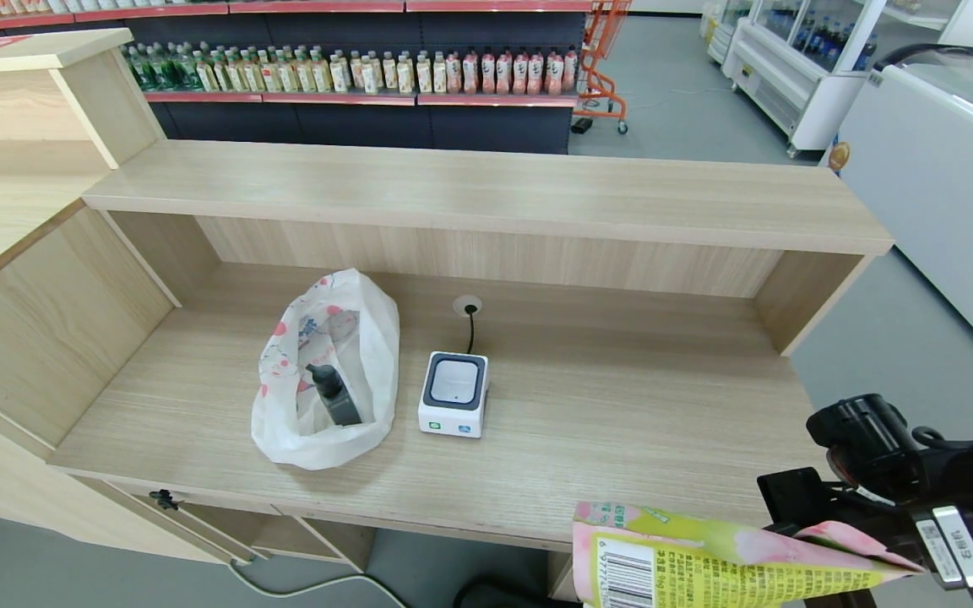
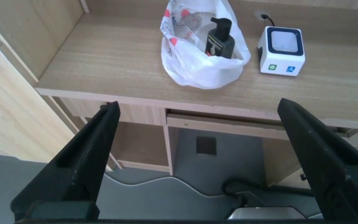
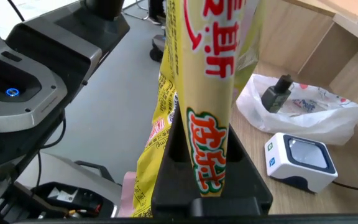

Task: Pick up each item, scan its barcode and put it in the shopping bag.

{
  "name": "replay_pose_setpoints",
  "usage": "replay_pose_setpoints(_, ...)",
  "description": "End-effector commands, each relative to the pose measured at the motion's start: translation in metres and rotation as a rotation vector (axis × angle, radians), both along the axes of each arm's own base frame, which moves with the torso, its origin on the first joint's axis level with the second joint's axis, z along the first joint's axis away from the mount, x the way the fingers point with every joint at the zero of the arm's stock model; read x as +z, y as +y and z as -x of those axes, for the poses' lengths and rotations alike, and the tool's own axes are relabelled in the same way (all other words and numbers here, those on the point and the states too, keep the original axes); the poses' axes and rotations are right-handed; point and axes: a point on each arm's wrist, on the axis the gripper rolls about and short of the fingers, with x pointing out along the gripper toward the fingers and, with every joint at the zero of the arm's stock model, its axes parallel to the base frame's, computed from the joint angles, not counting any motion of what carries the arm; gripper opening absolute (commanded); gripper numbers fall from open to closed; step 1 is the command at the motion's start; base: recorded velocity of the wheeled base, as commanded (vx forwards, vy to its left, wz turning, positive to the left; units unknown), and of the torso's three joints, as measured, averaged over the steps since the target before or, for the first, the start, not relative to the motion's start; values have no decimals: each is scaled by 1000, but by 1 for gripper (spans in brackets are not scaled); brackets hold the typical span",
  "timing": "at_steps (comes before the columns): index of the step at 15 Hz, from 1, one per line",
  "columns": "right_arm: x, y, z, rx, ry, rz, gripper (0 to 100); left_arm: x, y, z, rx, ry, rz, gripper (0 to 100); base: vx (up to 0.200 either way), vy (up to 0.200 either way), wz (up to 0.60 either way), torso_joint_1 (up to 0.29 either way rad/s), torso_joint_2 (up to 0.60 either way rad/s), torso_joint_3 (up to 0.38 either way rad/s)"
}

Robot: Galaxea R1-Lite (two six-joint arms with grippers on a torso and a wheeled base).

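wooden counter (image 1: 537, 397), drink shelves (image 1: 351, 72), freezers (image 1: 943, 169)

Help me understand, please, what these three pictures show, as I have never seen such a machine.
This is a two-armed robot at a shop's wooden checkout counter. One picture comes from a camera on its head, looking down; the other two come from cameras on its wrists. On the counter lie a white plastic shopping bag with a dark pump bottle inside, and beside it a small white barcode scanner on a cable. The right gripper is shut on a yellow-green snack packet, held in front of the counter's near edge with its barcode showing. The left gripper is open and empty, also in front of the counter.
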Motion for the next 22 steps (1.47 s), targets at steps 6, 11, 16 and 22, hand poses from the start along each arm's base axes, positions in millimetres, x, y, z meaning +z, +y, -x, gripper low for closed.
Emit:
replay_pose_setpoints(6, 1, 0, 1, 5, -5, -15, 0, 0, 0, 0, 0, -1, 0, 100, 0, 0, 0, 0, 0, 0)
replay_pose_setpoints(11, 2, -1, 1, 3, -8, -15, 0, 0, 0, 0, 0, -1, 0, 100, 0, 0, 0, 0, 0, 0)
replay_pose_setpoints(16, 55, -18, 0, -75, -17, -22, 0, 0, 0, 0, 1, -1, 0, 100, 0, 0, 0, 0, 0, 0)
replay_pose_setpoints(22, 104, -91, 57, -500, -26, -18, 0, 0, 0, 0, 0, -1, 0, 100, 0, 0, 0, 0, 0, 0)
